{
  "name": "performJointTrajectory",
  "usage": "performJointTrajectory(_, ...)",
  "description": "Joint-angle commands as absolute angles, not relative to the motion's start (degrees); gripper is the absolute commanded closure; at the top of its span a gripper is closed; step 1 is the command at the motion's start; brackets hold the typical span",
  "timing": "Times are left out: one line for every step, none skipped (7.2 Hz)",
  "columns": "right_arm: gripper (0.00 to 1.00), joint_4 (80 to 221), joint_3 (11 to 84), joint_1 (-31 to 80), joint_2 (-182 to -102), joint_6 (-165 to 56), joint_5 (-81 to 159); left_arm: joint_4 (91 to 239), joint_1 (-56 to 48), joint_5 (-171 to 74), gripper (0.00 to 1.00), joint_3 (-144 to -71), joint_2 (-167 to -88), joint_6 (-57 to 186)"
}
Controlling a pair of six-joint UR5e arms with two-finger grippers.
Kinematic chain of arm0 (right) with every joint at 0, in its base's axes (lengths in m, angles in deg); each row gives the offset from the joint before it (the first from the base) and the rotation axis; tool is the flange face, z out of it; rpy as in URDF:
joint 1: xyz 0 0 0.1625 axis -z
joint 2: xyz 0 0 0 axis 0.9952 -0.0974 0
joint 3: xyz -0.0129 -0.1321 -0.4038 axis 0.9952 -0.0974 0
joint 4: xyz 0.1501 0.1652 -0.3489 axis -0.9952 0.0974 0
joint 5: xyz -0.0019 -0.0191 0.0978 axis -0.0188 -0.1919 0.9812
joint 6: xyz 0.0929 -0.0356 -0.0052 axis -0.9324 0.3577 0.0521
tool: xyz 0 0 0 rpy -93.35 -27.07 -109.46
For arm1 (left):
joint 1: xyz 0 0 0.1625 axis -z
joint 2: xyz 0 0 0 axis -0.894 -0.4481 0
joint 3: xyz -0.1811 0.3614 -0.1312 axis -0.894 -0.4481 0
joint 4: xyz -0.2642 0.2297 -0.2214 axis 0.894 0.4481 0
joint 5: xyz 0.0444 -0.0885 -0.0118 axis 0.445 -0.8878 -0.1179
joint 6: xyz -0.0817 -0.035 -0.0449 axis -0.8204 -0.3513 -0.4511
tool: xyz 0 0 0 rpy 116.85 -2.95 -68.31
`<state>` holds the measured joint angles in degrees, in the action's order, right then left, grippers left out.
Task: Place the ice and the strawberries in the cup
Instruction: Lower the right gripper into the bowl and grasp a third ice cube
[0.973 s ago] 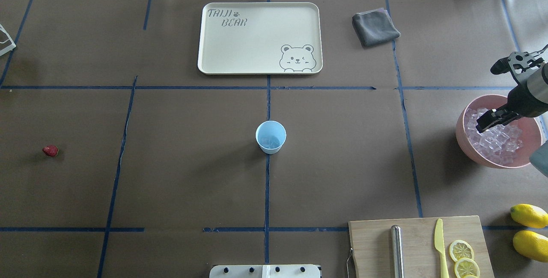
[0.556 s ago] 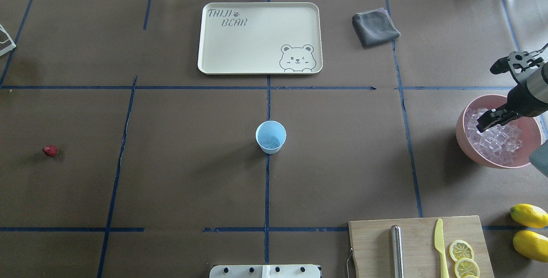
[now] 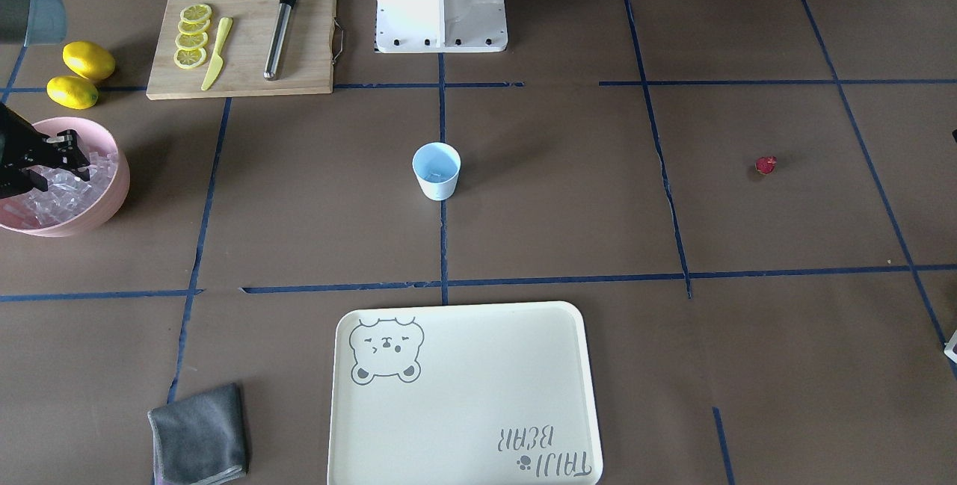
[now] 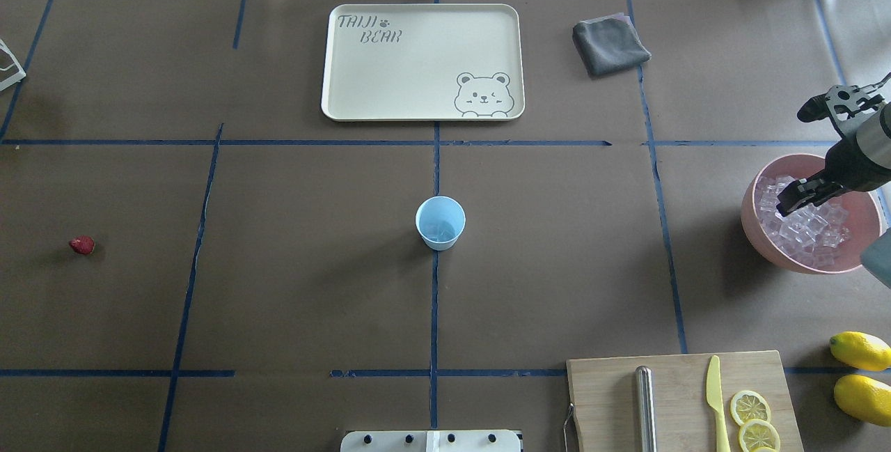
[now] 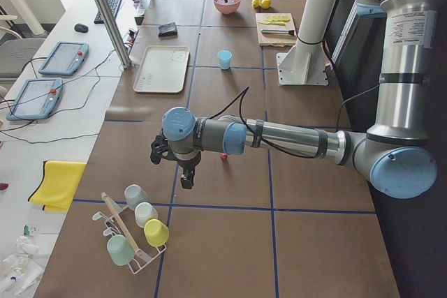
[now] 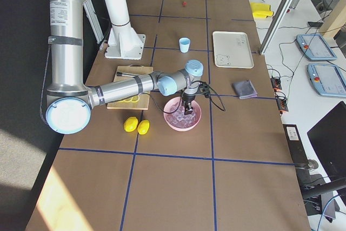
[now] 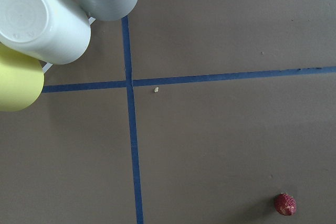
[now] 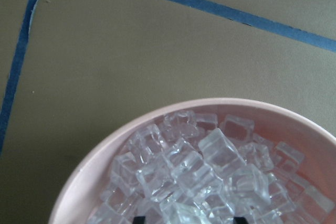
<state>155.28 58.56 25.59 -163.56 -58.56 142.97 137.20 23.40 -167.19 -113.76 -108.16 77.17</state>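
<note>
While the right hand (image 4: 786, 203) sits low in the pink bowl (image 4: 764, 244), jaws spread with ice (image 8: 210, 166) between them and nothing clamped yet, this is the ice-pick step. Next move calls for clenching on one cube, lifting and carrying it to the cup (image 4: 440, 223) mid-worktop, well apart. The strawberry (image 4: 82, 245) lies far left. The left hand (image 5: 187, 178) hovers near it, empty, open or closed cannot tell.

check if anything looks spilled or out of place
Nothing spilled or tipped: the cup stands upright and the ice sits in the pink bowl. Only the strawberry looks stray, lying alone at the robot's far left.
</note>
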Motion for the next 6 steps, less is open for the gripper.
performJointTrajectory(0.37, 155.2, 57.8, 25.6, -163.1, -58.6, 143.1, 137.2, 23.4, -167.2, 0.00, -113.8, -108.2, 77.2)
performJointTrajectory(0.38, 155.2, 57.8, 25.6, -163.1, -58.6, 143.1, 137.2, 23.4, -167.2, 0.00, -113.8, -108.2, 77.2)
performJointTrajectory(0.43, 155.2, 57.9, 25.6, -163.2, -58.6, 143.1, 137.2, 23.4, -167.1, 0.00, -113.8, -108.2, 77.2)
performJointTrajectory(0.50, 155.2, 57.9, 25.5, -163.3, -58.6, 143.1, 137.2, 23.4, -167.1, 0.00, -113.8, -108.2, 77.2)
performJointTrajectory(0.56, 155.2, 58.0, 25.5, -163.4, -58.6, 143.2, 137.2, 23.4, -167.2, 0.00, -113.8, -108.2, 77.2)
performJointTrajectory(0.67, 155.2, 58.2, 25.5, -163.6, -58.5, 143.2, 137.2, 23.5, -167.1, 0.00, -113.8, -108.2, 77.2)
